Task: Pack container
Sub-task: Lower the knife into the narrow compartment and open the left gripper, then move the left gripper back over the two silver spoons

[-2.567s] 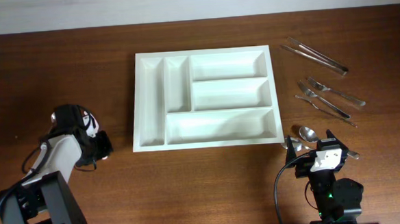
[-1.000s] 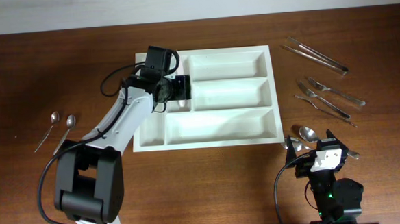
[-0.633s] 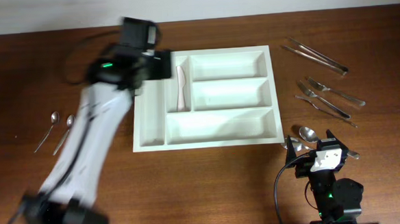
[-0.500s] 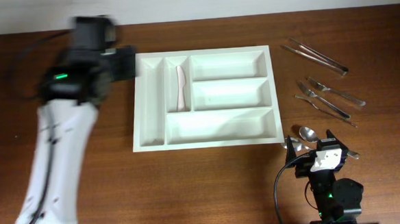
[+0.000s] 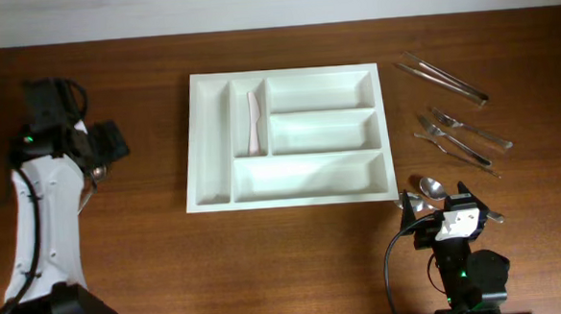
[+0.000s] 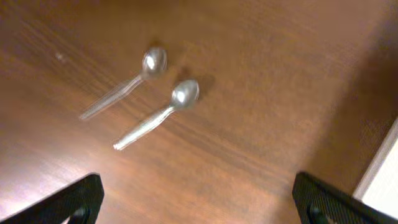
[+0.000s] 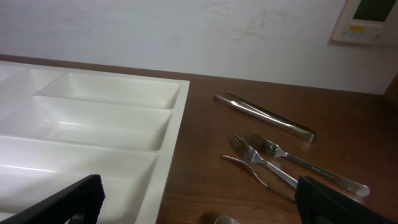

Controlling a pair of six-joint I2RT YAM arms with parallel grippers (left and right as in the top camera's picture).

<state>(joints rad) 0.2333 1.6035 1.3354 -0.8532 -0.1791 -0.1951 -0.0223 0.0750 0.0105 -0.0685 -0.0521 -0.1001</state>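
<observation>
The container (image 5: 191, 142), a large white cutlery tray, lies mid-table; its edge also shows in the left wrist view as a white strip (image 6: 388, 168). A pale knife-like utensil (image 5: 254, 122) lies in its second narrow slot. My left gripper (image 5: 110, 147) hangs open over the table left of the tray. Between its fingers (image 6: 202, 202) there is only bare wood, with two small spoons (image 6: 124, 87) (image 6: 155, 118) lying ahead of it. My right gripper (image 5: 447, 206) stands open near the front edge, empty (image 7: 199, 202), beside the tray's right rim (image 7: 177, 130).
Right of the tray lie metal tongs (image 5: 442, 78) (image 7: 264, 115), two forks (image 5: 462, 133) (image 7: 261, 163) and a larger spoon (image 5: 428, 185) just ahead of the right gripper. A white wall runs behind the table's far edge.
The left gripper opened and left the pale utensil in the narrow slot, then swung left away from the tray to above the two spoons. The right arm has not moved.
</observation>
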